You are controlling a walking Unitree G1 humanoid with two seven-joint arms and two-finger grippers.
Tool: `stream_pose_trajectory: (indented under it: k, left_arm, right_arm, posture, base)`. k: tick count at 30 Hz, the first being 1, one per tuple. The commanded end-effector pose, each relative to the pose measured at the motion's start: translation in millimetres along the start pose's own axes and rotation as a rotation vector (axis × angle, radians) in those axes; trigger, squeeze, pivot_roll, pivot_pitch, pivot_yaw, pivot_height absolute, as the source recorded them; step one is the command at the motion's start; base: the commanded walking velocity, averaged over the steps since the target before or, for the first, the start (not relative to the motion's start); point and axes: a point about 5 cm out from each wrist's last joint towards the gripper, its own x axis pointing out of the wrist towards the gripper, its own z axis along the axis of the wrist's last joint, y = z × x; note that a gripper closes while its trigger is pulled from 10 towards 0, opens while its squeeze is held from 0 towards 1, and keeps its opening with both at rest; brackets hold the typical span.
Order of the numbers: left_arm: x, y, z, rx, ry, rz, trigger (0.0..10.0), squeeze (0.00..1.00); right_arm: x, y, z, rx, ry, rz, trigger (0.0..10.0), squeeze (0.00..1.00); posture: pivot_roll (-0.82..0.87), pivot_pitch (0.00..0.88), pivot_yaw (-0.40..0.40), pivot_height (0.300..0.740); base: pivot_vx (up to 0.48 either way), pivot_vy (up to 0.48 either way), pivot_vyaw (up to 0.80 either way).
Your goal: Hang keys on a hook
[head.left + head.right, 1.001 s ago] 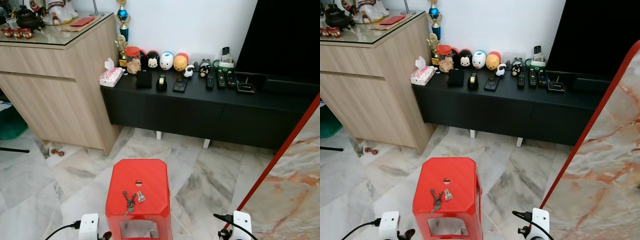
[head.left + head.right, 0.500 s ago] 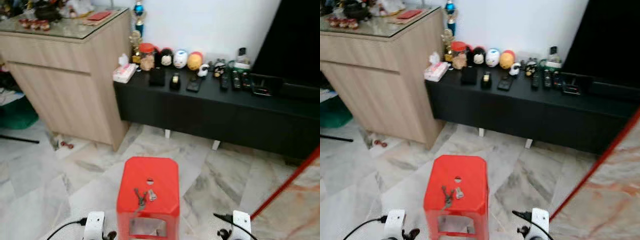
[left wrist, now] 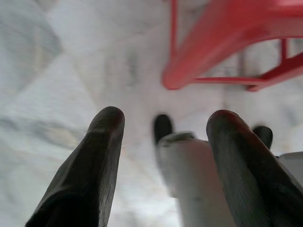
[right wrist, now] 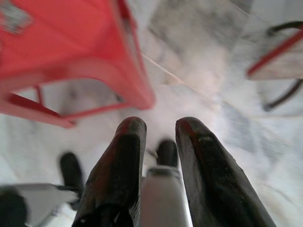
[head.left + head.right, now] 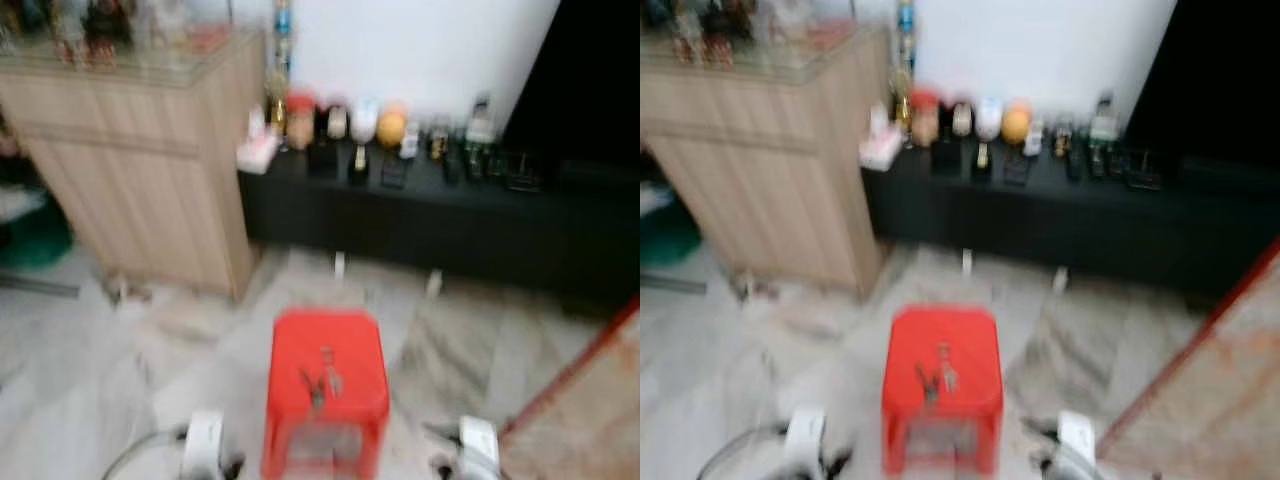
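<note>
In the blurred left eye view, the keys (image 5: 321,381) lie on top of the red stool (image 5: 325,388), which stands on the marble floor (image 5: 120,380) before a black low cabinet (image 5: 440,225). No hook can be made out. The right eye view gives the same scene, with a wooden cabinet (image 5: 770,180) to the left.

The left wrist view has the left gripper (image 3: 163,156) hanging low beside the stool's leg, fingers spread and empty. The right wrist view has the right gripper (image 4: 158,156) beside the stool, fingers slightly parted, holding nothing.

The step in hand is judged to be the approach. Next, a gripper must rise over the stool's top and close on the keys.
</note>
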Motion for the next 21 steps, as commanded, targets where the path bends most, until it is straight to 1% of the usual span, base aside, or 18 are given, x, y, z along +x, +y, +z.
stream_pose_trajectory:
  k: [1,4,12,16,21]
  left_arm:
    - [0.7,-5.3,0.6,0.013,0.002,-0.015,10.0,0.0]
    - [0.3,-3.5,-0.9,0.014,0.007,-0.012,10.0,0.0]
    - [0.7,-5.2,0.2,0.015,0.007,-0.015,10.0,0.0]
    - [-0.2,-1.9,-2.1,0.016,0.008,-0.013,10.0,0.0]
    - [-1.1,3.4,-2.9,0.024,0.004,-0.011,10.0,0.0]
  right_arm:
    - [-1.4,-12.0,-2.3,-0.003,0.006,-0.033,10.0,0.0]
    - [-1.2,-11.3,-0.8,0.002,-0.001,-0.031,10.0,0.0]
    - [-0.9,-10.0,0.5,0.001,-0.001,-0.028,10.0,0.0]
    - [-1.0,-10.5,0.3,0.001,-0.001,-0.029,10.0,0.0]
    - [-1.1,-10.4,-0.5,-0.001,0.001,-0.027,10.0,0.0]
  posture:
    - [-0.03,0.015,-0.027,0.74]
    - [-0.03,0.016,-0.027,0.74]
    - [-0.03,0.018,-0.028,0.74]
    - [-0.03,0.019,-0.028,0.74]
    - [-0.03,0.016,-0.03,0.74]
  base:
    - [0.0,0.364,0.0]
    - [0.0,0.366,0.0]
    - [0.0,0.362,0.0]
    - [0.0,0.314,0.0]
    - [0.0,0.0,0.0]
